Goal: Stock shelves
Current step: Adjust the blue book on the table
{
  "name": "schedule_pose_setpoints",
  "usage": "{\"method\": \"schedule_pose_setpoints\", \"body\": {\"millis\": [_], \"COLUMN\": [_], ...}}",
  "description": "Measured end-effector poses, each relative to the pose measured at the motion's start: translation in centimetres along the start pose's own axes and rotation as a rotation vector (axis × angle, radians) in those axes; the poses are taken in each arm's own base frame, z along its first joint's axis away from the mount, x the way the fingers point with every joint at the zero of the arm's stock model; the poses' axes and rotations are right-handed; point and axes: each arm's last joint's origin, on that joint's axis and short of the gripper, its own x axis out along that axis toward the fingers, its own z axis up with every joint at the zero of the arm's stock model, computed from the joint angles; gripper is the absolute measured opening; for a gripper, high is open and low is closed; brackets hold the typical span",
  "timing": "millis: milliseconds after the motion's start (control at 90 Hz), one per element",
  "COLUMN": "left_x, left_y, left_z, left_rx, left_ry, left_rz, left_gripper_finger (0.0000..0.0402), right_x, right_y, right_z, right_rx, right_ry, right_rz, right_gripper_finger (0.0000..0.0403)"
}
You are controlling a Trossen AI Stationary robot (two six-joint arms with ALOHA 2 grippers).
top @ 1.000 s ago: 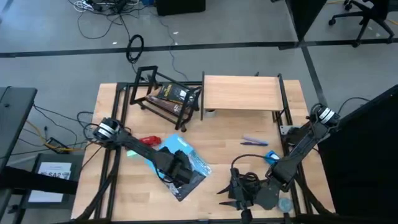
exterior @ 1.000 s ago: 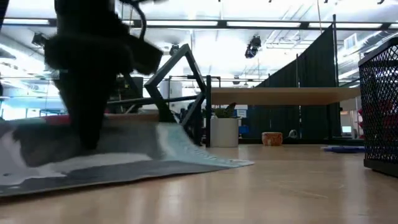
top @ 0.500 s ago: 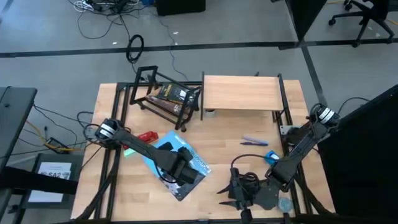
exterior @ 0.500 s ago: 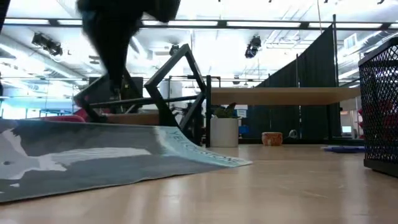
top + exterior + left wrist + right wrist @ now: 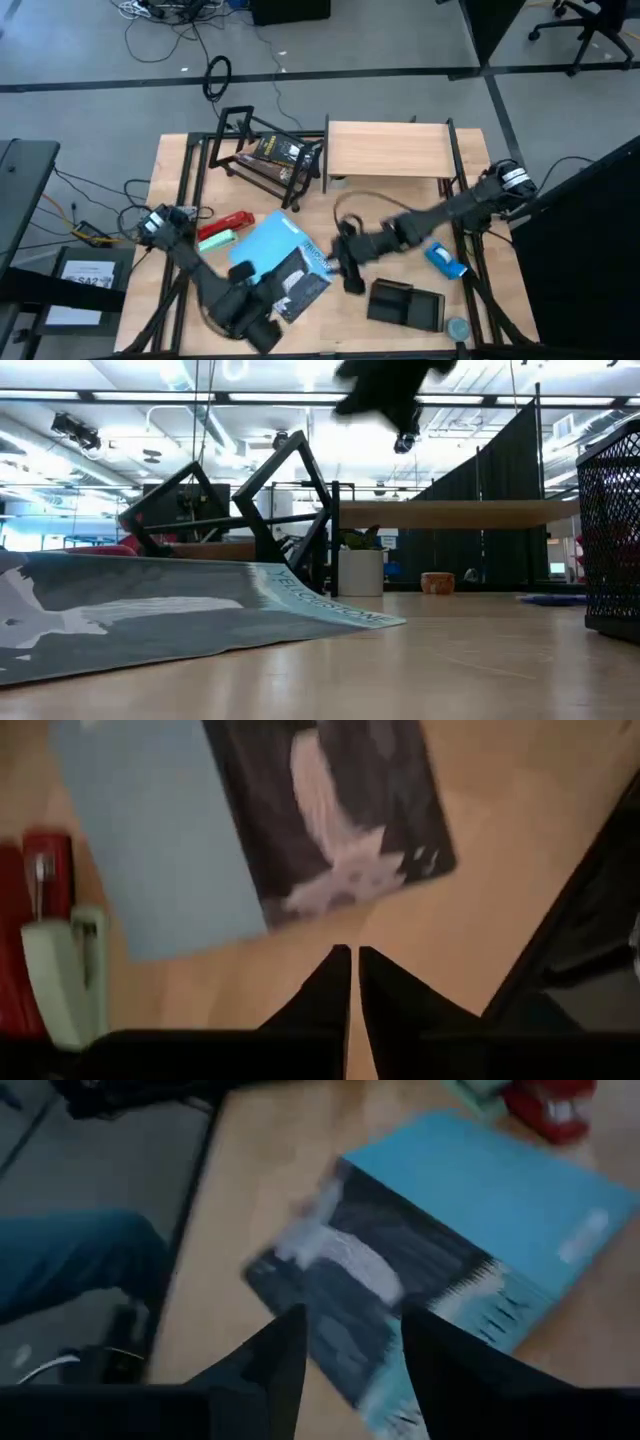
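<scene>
— Where do the shelves stand, and what is left to stock them with?

— The open black metal tube-frame rack [image 5: 262,155] sits at the table's far edge, left of middle, tipped at an angle with a dark packet [image 5: 278,150] lying in it. The light wood plank shelf on black legs [image 5: 388,150] stands just beside it, toward the far right corner. Loose on the wooden table [image 5: 350,225] lies the flat blue notebook with a dark bird picture [image 5: 280,264], near the front edge, left of middle.

— And the grippers?

— The left gripper [image 5: 352,982] hangs beside the notebook's near corner, fingers closed together on nothing. The right gripper [image 5: 350,1350] hovers above the notebook's right edge — fingers spread apart, empty.

— How would the notebook handle?

— Light, I'd judge, but thin and floppy; its far edge already lifts off the table. I'd pinch it at that raised edge, since the glossy cover may slip.
</scene>
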Motion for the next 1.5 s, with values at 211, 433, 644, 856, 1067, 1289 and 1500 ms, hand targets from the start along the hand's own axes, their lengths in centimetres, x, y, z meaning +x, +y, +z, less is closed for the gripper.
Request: {"method": "schedule_pose_setpoints", "body": {"millis": [211,433,644,856,1067,1289,1500], "left_x": [3.5,6.7,9.1,10.4,9.5,3.5,-0.8], "left_y": [-1.2,-1.4,-0.8,-0.3,-0.1,0.0,-0.2], "left_z": [-3.9,-5.4,-6.1,-6.5,-5.6,-3.2,-1.5], "left_rx": [-0.017,-0.025,-0.020,-0.032,-0.041,-0.029,0.043], "left_ry": [0.000,0.004,-0.031,-0.052,-0.107,-0.289,-0.523], "left_rz": [0.006,-0.010,0.029,0.049,0.092,0.147,0.123], "left_gripper_finger": [0.0049,0.0055,0.0056,0.0056,0.0056,0.0050,0.0060], "right_x": [4.9,8.5,9.9,9.7,9.8,8.9,5.0], "right_y": [-6.7,-11.5,-11.9,-10.8,-9.3,-7.1,-4.7], "right_z": [-1.3,-3.4,-3.4,-1.6,-1.2,-0.5,2.1], "right_rx": [0.189,0.347,0.318,0.270,0.250,0.206,0.160], "right_ry": [0.139,0.187,0.117,0.008,-0.023,-0.059,-0.144], "right_rz": [0.076,0.046,0.157,0.378,0.453,0.481,0.478], "right_gripper_finger": [0.0235,0.0282,0.0280,0.0230,0.0043,0.0002,0.0000]}}
